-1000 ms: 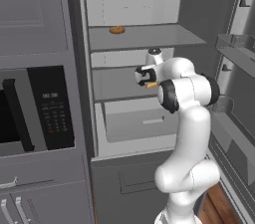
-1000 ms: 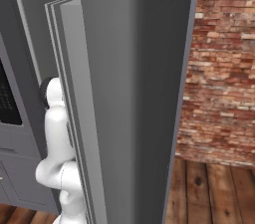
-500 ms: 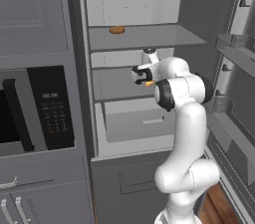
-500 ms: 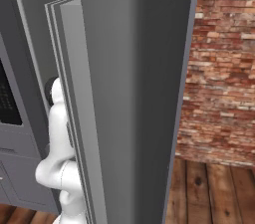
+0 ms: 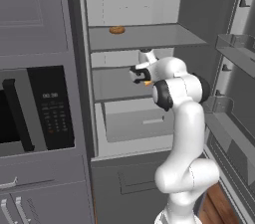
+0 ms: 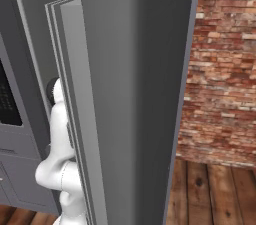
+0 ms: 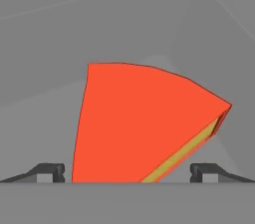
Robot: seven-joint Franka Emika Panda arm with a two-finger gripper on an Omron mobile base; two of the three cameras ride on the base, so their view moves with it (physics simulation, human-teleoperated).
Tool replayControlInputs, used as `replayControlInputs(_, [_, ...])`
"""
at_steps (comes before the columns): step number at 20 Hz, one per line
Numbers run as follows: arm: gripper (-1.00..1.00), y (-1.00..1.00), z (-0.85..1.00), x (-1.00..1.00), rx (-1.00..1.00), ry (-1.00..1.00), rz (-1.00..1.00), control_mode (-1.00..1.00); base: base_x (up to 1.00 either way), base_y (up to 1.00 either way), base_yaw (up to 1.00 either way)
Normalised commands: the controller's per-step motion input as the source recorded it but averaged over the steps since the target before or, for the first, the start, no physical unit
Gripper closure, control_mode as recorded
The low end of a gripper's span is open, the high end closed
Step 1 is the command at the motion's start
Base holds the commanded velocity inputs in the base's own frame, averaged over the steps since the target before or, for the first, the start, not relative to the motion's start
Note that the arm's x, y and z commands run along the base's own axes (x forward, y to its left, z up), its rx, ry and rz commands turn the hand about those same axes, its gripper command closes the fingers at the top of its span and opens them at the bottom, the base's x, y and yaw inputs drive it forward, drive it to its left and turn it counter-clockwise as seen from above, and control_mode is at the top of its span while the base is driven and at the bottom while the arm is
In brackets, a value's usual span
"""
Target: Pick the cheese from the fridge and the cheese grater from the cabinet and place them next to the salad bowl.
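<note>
One cheese [image 7: 144, 128] wedge lies on the middle shelf of the open fridge [image 5: 134, 44], and in the hand view it sits between the two finger tips [image 7: 50, 172], close in front of them. The gripper [image 5: 140, 75] is wide open and holds nothing; if the tips touch the wedge, I cannot tell. One round flat brown food item [image 5: 117, 30] rests on the shelf above. One microwave [image 5: 35, 111] stands left of the fridge.

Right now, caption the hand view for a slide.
Open gripper straddles the red-rinded cheese on a grey fridge shelf.
</note>
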Motion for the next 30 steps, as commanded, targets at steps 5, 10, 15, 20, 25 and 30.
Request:
replayControlInputs(5, [-1.00,0.00,-0.16,0.01,-0.02,-0.05,-0.10,-1.00,0.00,0.00,0.00])
replayControlInputs(10, [-1.00,0.00,-0.18,0.03,-0.01,-0.05,-0.09,-1.00,0.00,0.00,0.00])
replayControlInputs(15, [-1.00,0.00,-0.01,0.00,0.00,0.00,-0.01,-1.00,0.00,0.00,0.00])
replayControlInputs(20, [1.00,0.00,0.00,0.00,0.00,0.00,0.00,-1.00,0.00,0.00,0.00])
replayControlInputs(25, [1.00,0.00,0.00,0.00,0.00,0.00,0.00,-1.00,0.00,0.00,0.00])
replayControlInputs(30, [1.00,0.00,0.00,-0.24,0.00,0.00,0.00,-1.00,0.00,0.00,0.00])
